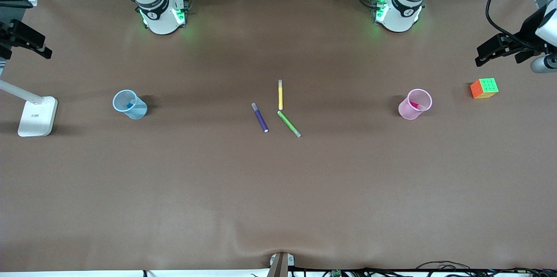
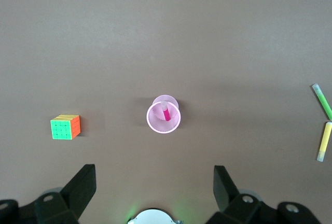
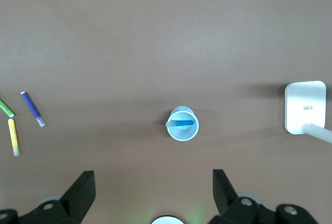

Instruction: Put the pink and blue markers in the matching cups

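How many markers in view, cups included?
5. Slim yellow marker, dark purple marker and green marker lie mid-table; pink marker in translucent pink cup; blue marker in translucent blue cup.

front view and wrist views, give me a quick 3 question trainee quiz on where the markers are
1. True or false: the pink marker stands in the pink cup.
2. Which marker is in the blue cup? A) purple B) blue C) green
3. How many markers lie loose on the table, and what colours?

Key
1. True.
2. B, the blue marker.
3. Three: yellow, purple and green, between the two cups.
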You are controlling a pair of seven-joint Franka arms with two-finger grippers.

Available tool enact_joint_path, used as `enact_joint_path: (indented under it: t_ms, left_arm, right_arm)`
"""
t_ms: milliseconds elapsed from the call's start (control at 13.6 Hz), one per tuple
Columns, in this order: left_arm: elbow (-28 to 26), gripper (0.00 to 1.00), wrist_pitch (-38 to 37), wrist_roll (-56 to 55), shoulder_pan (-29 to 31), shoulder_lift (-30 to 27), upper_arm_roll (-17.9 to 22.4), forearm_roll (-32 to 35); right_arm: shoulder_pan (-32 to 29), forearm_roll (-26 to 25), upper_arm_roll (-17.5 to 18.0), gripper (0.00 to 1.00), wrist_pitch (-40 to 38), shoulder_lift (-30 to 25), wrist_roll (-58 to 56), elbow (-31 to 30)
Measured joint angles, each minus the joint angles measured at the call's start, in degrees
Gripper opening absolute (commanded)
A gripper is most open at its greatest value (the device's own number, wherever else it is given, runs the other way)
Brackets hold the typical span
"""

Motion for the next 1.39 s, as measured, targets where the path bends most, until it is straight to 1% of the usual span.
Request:
enact_joint_path:
  t_ms: [660,1100,1394]
  left_arm:
    - [0.89,1.00,-0.17,0.00,-0.04,0.00,0.01,0.00]
    - [0.88,1.00,-2.32,0.00,-0.70,0.00,-0.34,-0.01]
    - [0.83,1.00,-2.54,-0.34,-0.73,0.00,-1.87,-0.03]
  right_arm:
    - [0.00,0.00,-0.01,1.00,0.00,0.00,0.00,0.00]
    - [0.00,-0.01,-0.02,1.00,0.00,0.00,0.00,0.00]
    - [0.00,-0.01,-0.03,1.00,0.00,0.00,0.00,0.00]
